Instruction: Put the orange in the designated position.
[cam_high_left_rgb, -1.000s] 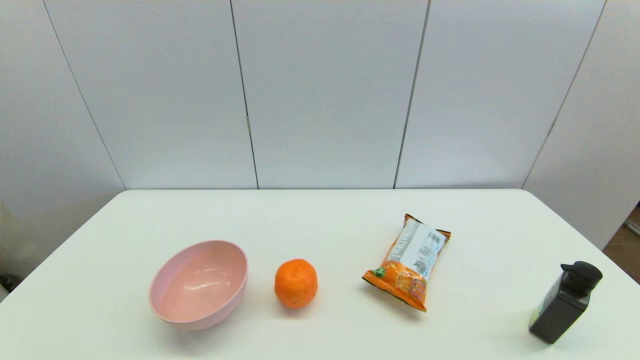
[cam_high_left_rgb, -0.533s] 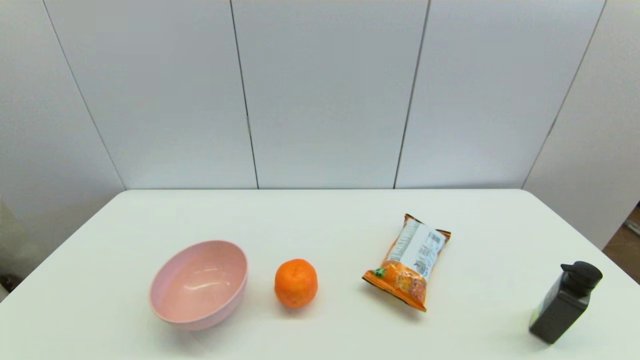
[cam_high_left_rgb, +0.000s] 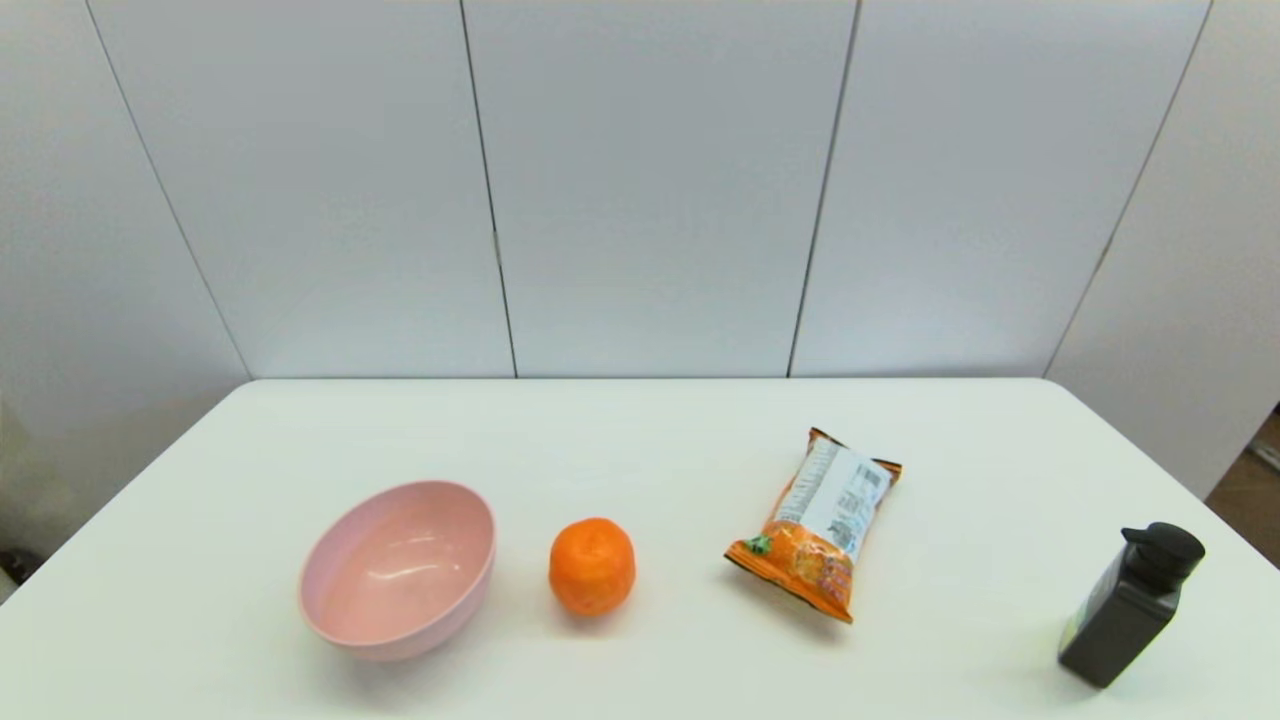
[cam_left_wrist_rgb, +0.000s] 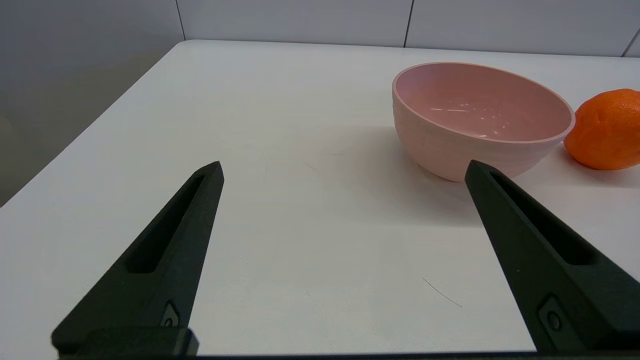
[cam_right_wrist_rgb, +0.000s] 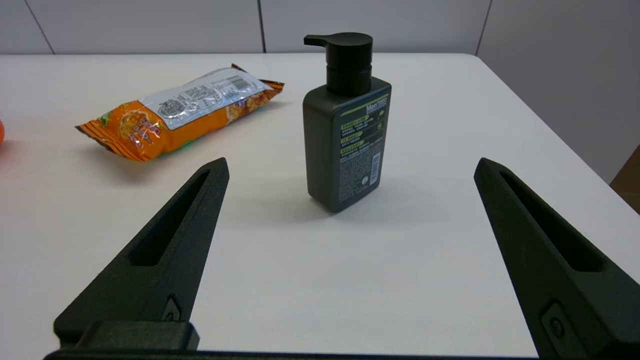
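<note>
Plain white tabletop (cam_high_left_rgb: 640, 420), rounded far corners, backed by pale grey wall panels (cam_high_left_rgb: 650, 190). Round pale-pink plastic bowl (cam_high_left_rgb: 398, 568), upright, at the near left. Orange-and-white foil snack packet (cam_high_left_rgb: 820, 522), lying flat right of centre with its printed label and barcode facing up. Dark grey rectangular pump bottle with a black dispenser head (cam_high_left_rgb: 1130, 606), standing upright at the near right, well apart from the packet.

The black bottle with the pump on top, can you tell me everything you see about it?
The black bottle is a dark, boxy container that looks like plastic, with a black pump head on top whose spout sticks out sideways. Its face carries a label with green stripes and small print. It stands upright on the white table near the robot's right edge, touching nothing else. The snack packet lies apart from it, and the open right gripper sits short of it.
</note>
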